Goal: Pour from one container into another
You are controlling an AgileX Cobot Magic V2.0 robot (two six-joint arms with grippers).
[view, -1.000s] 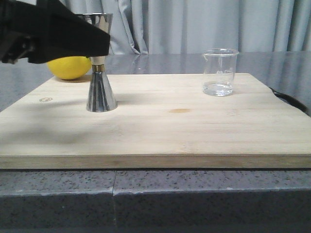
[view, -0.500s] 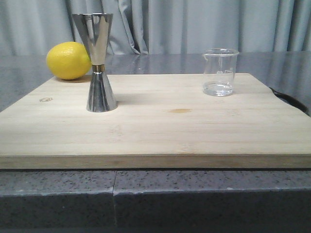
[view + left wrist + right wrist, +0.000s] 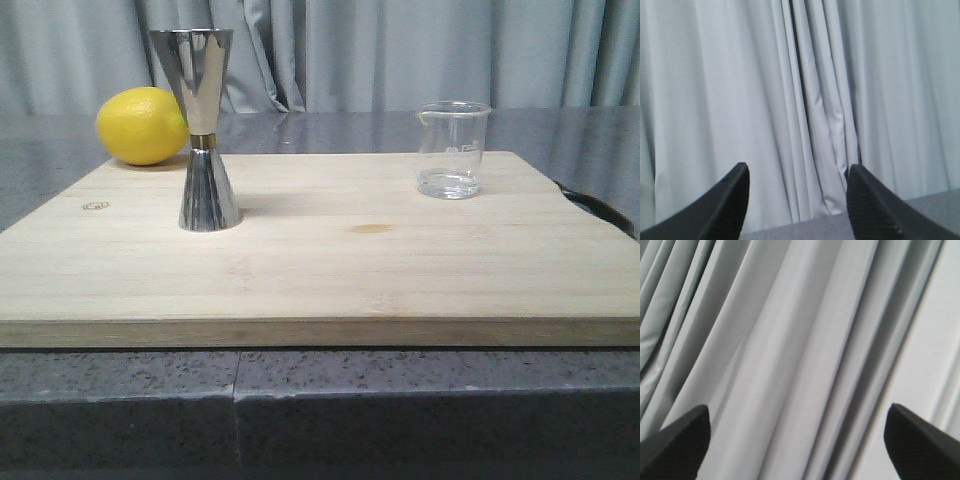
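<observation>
Glass beaker [image 3: 453,148] is nowhere near either pincer; both wrist views show only curtain. Left gripper [image 3: 797,200] has fingers apart, empty; right gripper [image 3: 797,440] wide apart, empty too. Risk: thin glass could slip or tip during the grab, and the tall jigger [image 3: 203,130] looks topply if bumped. Beaker holds a shallow clear liquid; jigger contents not visible.

You are seeing a grey stone counter [image 3: 400,400] carrying a wooden board [image 3: 330,270]. A lemon [image 3: 141,125] is resting on the board's back left corner.
</observation>
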